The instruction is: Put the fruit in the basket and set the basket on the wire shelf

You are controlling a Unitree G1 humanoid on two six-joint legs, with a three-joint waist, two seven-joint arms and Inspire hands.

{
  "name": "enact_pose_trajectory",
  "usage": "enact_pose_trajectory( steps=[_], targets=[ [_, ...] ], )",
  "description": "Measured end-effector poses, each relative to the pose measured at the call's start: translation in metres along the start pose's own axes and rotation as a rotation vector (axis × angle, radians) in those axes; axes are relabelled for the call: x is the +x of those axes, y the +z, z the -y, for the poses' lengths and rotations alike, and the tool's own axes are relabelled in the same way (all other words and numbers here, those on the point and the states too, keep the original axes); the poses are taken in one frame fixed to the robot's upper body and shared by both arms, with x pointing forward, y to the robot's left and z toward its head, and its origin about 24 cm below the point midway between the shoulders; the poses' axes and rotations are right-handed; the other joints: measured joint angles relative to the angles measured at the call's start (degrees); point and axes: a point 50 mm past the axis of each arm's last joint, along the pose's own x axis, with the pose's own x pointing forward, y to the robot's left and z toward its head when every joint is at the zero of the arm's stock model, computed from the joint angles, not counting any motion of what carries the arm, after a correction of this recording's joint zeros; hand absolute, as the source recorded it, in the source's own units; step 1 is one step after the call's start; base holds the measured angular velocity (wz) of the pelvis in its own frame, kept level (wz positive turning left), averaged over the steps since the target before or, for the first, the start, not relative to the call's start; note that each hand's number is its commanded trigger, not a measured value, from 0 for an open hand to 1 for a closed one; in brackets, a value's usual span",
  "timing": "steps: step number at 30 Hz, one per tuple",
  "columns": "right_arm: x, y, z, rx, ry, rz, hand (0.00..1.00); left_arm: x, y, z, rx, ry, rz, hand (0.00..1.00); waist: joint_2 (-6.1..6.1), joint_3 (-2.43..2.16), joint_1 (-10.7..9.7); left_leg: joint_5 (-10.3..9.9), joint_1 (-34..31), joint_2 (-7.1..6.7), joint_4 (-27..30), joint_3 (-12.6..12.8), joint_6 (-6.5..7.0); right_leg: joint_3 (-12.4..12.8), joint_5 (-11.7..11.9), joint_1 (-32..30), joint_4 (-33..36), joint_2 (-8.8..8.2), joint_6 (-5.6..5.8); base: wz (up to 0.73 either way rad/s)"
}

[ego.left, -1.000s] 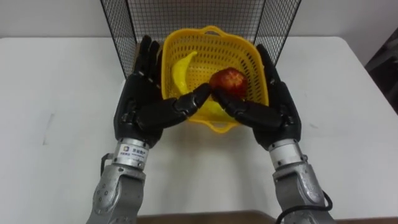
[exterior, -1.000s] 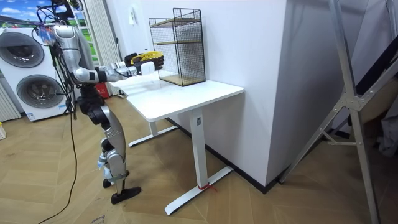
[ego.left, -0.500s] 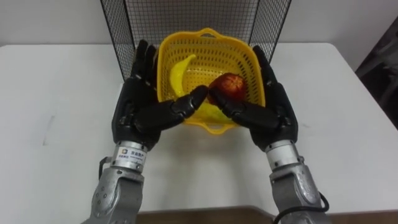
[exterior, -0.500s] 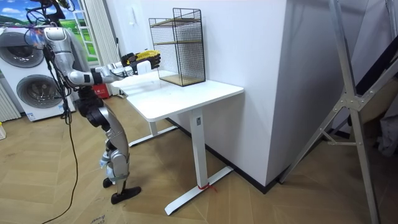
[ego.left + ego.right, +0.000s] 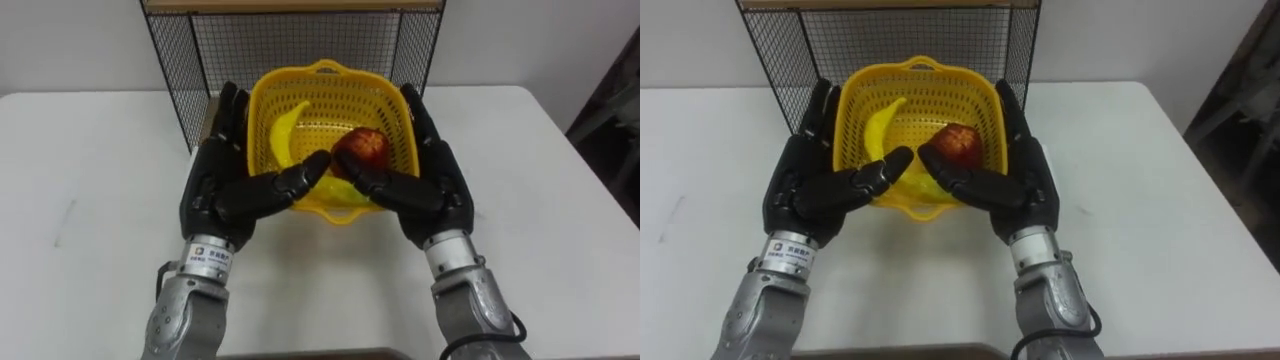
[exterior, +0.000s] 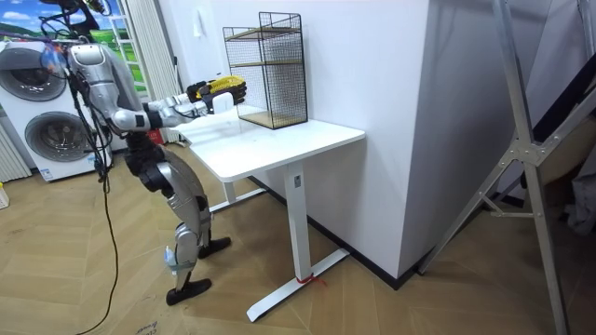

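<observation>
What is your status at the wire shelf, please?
Left hand and right hand open, flat against basket sides. Inside it: banana, apple. Basket at wire shelf open front. Nothing seen blocking.

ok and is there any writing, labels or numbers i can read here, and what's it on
White label on the wrist below the left hand: dark print, too small to read.
Basket, banana, apple, wire shelf, table: no text on them.

A home laundry room, shown by stacked washing machines (image 6: 42, 140).
</observation>
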Motion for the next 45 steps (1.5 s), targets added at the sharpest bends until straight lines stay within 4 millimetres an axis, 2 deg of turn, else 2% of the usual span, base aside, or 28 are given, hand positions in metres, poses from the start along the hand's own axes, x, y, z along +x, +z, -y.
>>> enact_pose_trajectory(
  steps=[1,3,5,10,18,21,25,26,28,30,31,32,33,34,35,36,37,38,39,41,43,45],
  targets=[
    [0.0,0.001,0.0,-0.002,0.003,0.003,0.0,0.0,0.0,0.0,0.001,-0.001,0.0,0.0,-0.07,0.07,-0.03,1.0,-0.08,-0.35,0.11,-0.17,0.63,-0.02,0.01,0.32,-0.57,0.19,0.16,0.07],
    [0.001,0.002,0.001,-0.004,0.006,0.005,0.0,0.0,-0.001,0.0,0.003,-0.003,-0.01,0.0,-0.69,0.11,-0.53,0.74,-0.28,-1.2,0.15,-0.6,1.25,0.12,0.45,1.21,-3.1,-0.39,1.04,0.11],
    [0.003,0.003,-0.001,-0.007,0.013,0.011,0.0,0.0,0.0,0.0,0.004,-0.002,-0.009,0.0,-0.48,0.26,-0.43,0.33,-0.68,-1.66,0.1,-0.5,1.59,0.09,0.59,1.26,-4.08,-0.88,1.31,0.08],
    [0.004,0.004,-0.002,-0.008,0.018,0.015,0.0,0.0,0.0,-0.001,0.004,0.0,-0.009,0.0,-0.3,0.37,0.14,-0.97,-0.73,-2.17,0.28,-0.54,1.56,-1.29,0.38,2.01,-4.96,-1.92,1.67,0.06],
    [0.005,0.009,-0.004,-0.015,0.023,0.031,0.0,0.001,0.0,0.0,0.003,-0.004,-0.006,0.0,-0.52,0.54,0.29,-1.67,-0.8,-2.3,0.23,0.46,1.28,-1.19,-0.34,1.86,-5.66,-2.44,1.32,-0.05],
    [0.005,0.015,-0.005,-0.024,0.037,0.048,0.0,0.001,0.0,0.001,0.003,-0.007,-0.006,0.0,-0.89,0.76,0.21,-1.91,-0.79,-2.99,0.24,0.7,1.47,-1.33,-0.91,1.83,-5.47,-2.98,1.54,0.0],
    [0.006,0.022,-0.01,-0.031,0.062,0.08,0.0,0.001,0.0,0.001,0.004,-0.006,-0.005,0.0,-0.92,0.74,-0.08,-2.73,-0.81,-4.08,0.58,0.67,2.09,-1.42,-1.28,2.21,-5.58,-4.06,2.19,0.03],
    [0.007,0.023,-0.011,-0.031,0.064,0.085,0.0,0.001,0.0,0.001,0.004,-0.006,-0.005,0.0,-0.83,0.7,-0.14,-3.47,-0.82,-4.42,1.22,0.77,2.46,-1.47,-1.5,2.51,-5.37,-4.48,2.58,0.06],
    [0.007,0.023,-0.011,-0.031,0.064,0.085,0.0,0.001,0.0,0.001,0.003,-0.006,-0.006,0.0,-0.77,0.66,-0.19,-5.16,-0.61,-5.11,2.12,0.89,3.08,-1.47,-2.08,2.6,-3.22,-5.39,3.63,-0.03],
    [0.007,0.023,-0.011,-0.033,0.063,0.083,0.0,0.001,0.0,0.0,0.002,-0.002,-0.008,0.0,-0.79,0.74,-0.23,-6.72,0.15,-5.58,3.25,2.56,4.34,-1.55,-1.94,-1.75,8.89,-7.38,4.59,-0.08],
    [0.007,0.023,-0.011,-0.036,0.06,0.083,0.0,0.001,0.0,0.0,0.002,-0.001,-0.008,0.0,-0.82,0.75,-0.22,-7.19,0.42,-5.88,3.69,2.67,4.65,-1.41,-1.46,-2.86,11.62,-8.05,5.12,-0.04],
    [0.007,0.023,-0.01,-0.036,0.055,0.083,0.0,0.001,0.0,0.001,0.001,0.0,-0.011,0.0,-0.76,0.86,-0.21,-8.29,1.36,-6.18,4.29,3.3,5.28,-1.35,0.02,-4.71,16.35,-9.16,5.75,-0.14],
    [0.009,0.024,-0.012,-0.035,0.062,0.092,0.0,0.004,0.001,0.002,0.004,-0.005,-0.003,0.0,-0.42,1.6,-0.08,-8.68,2.05,-6.03,4.27,3.62,5.65,-1.22,2.59,-6.51,20.21,-9.32,5.35,-0.15],
    [0.011,0.025,-0.012,-0.034,0.065,0.097,0.0,0.006,0.002,0.002,0.005,-0.006,0.001,0.0,-0.09,1.91,0.05,-8.73,2.21,-5.77,4.19,3.56,5.78,-1.18,4.03,-7.57,21.68,-9.21,5.53,-0.2],
    [0.014,0.027,-0.013,-0.038,0.072,0.104,0.0,0.008,0.004,0.003,0.007,-0.003,0.009,0.0,0.63,2.42,0.12,-8.7,2.11,-4.98,4.12,3.5,5.97,-1.41,4.26,-9.21,22.3,-8.81,6.03,-0.29],
    [0.016,0.029,-0.016,-0.04,0.085,0.108,0.0,0.009,0.005,0.002,0.008,0.003,0.016,0.0,1.19,2.68,0.48,-8.7,1.94,-4.37,3.8,3.7,5.98,-1.49,2.22,-10.55,19.1,-8.22,6.07,-0.3],
    [0.016,0.028,-0.016,-0.037,0.085,0.109,0.0,0.009,0.005,0.001,0.008,0.005,0.015,0.0,1.34,2.63,0.4,-8.66,1.95,-4.22,3.65,3.82,6.0,-1.66,1.5,-10.93,16.67,-7.94,5.84,-0.23],
    [0.016,0.027,-0.016,-0.042,0.084,0.105,0.0,0.009,0.005,0.001,0.009,0.006,0.015,0.0,1.18,2.52,0.18,-8.61,2.13,-4.32,3.76,4.44,6.08,-2.24,1.22,-11.1,10.04,-7.79,5.89,-0.06],
    [0.015,0.027,-0.015,-0.066,0.085,0.099,0.0,0.009,0.004,0.0,0.008,0.014,0.013,0.0,1.36,2.21,0.1,-8.76,2.38,-4.41,4.12,4.98,6.19,-2.48,2.89,-10.83,5.66,-7.27,5.29,-0.04],
    [0.014,0.025,-0.013,-0.076,0.079,0.087,0.0,0.008,-0.001,-0.002,0.002,0.025,-0.004,0.0,2.63,1.4,0.08,-8.37,3.11,-3.87,2.85,4.73,5.67,-2.97,4.32,-9.16,2.48,-6.25,4.77,-0.11],
    [0.013,0.022,-0.01,-0.077,0.068,0.074,0.0,0.008,-0.002,-0.002,0.007,0.024,-0.013,0.0,2.53,1.38,-0.14,-7.46,4.92,-3.39,0.98,4.6,5.38,-3.6,5.43,-7.23,-0.34,-5.6,4.5,-0.04],
    [0.013,0.02,-0.007,-0.079,0.059,0.061,0.0,0.007,-0.004,-0.003,0.025,0.013,-0.03,0.0,2.21,1.07,0.02,-6.87,6.17,-2.52,-0.54,4.33,4.74,-4.3,6.88,-5.08,-3.77,-4.52,4.49,-0.04]
  ],
)
